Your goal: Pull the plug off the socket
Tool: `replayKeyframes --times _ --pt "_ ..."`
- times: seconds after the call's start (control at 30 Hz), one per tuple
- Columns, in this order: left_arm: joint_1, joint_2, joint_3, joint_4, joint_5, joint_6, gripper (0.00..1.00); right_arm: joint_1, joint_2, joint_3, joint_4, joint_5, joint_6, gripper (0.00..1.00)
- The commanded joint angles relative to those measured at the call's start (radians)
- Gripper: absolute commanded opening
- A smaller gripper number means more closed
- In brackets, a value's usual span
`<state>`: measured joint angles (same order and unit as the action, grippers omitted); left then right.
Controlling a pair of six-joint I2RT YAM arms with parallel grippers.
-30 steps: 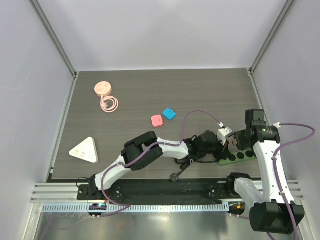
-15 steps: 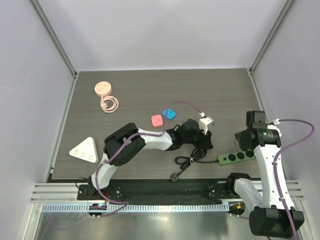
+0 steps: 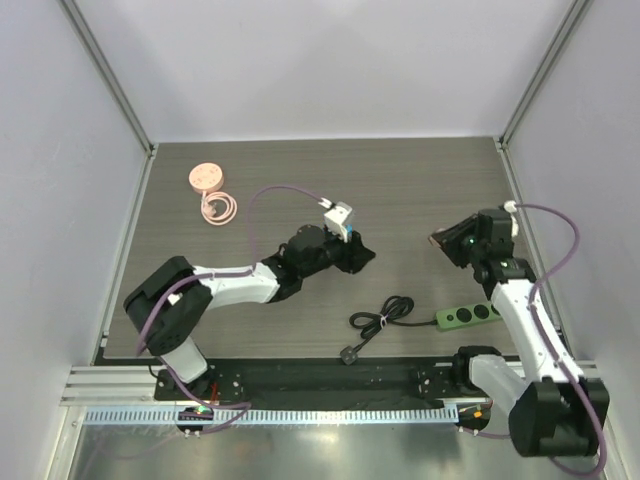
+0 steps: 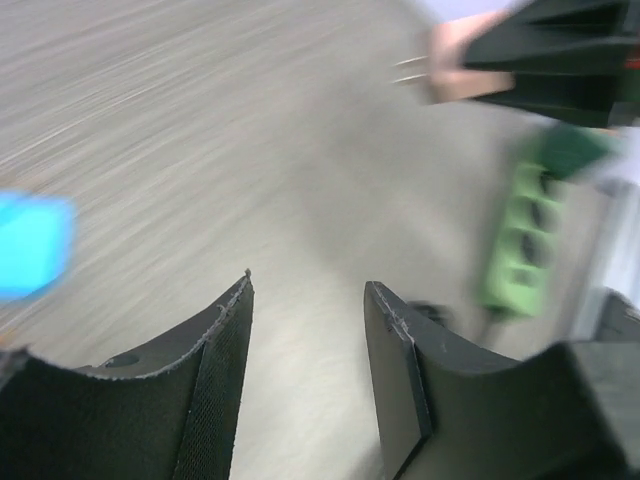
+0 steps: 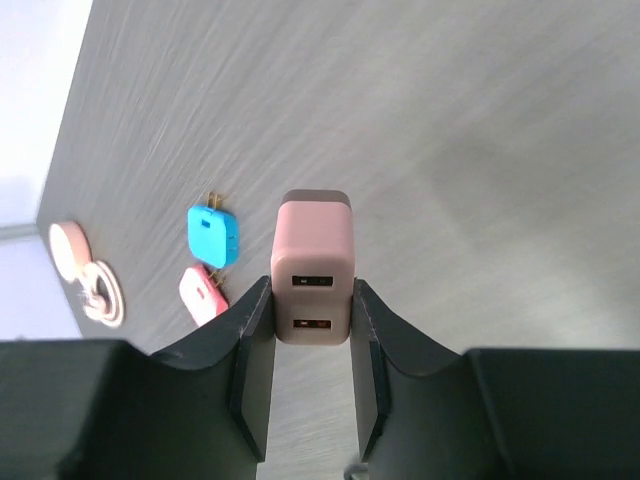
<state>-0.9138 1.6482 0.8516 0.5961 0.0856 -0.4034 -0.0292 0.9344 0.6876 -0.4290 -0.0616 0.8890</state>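
I read the right fingers [image 5: 252,350] as pinching the pink plug [image 5: 312,262] by its two sides, with its USB ports facing the wrist camera, held above the worktop [image 3: 400,180]. The left fingers [image 4: 222,350] are spread apart. The socket [image 3: 470,314], a green strip, lies flat near the worktop's near right edge, well apart from the plug. Its black cord [image 3: 380,318] is bundled just to its left.

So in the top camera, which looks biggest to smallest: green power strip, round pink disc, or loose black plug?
1. Green power strip, largest.
2. Round pink disc, next.
3. Loose black plug, smallest.
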Motion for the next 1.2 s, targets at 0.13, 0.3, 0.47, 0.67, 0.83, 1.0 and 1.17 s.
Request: replayKeyframes --times 0.13,0.3,0.47,0.67,0.83,1.0,1.17 --pt "0.199 0.044 -0.126 0.177 -0.02 -0.178 0.5 0.339 0.298 0.053 0.446 0.141 0.019 0.01" --pt "0.202 -0.001 -0.146 0.146 -0.078 -0.163 0.49 0.399 0.513 0.124 0.634 0.149 0.064 0.02" --pt "0.204 -0.024 -0.161 0.142 -0.122 -0.153 0.5 0.436 0.702 0.182 0.736 0.138 0.082 0.08" --pt "0.202 -0.011 -0.155 0.142 -0.113 -0.155 0.5 0.445 0.794 0.224 0.771 0.148 0.082 0.17" --pt "0.204 -0.004 -0.149 0.146 -0.106 -0.158 0.5 0.445 0.827 0.236 0.766 0.141 0.073 0.32" --pt "0.204 -0.001 -0.149 0.148 -0.104 -0.16 0.5 0.445 0.836 0.231 0.756 0.147 0.07 0.47" --pt "0.204 0.002 -0.146 0.148 -0.099 -0.161 0.5 0.445 0.84 0.251 0.716 0.135 0.05 0.58"
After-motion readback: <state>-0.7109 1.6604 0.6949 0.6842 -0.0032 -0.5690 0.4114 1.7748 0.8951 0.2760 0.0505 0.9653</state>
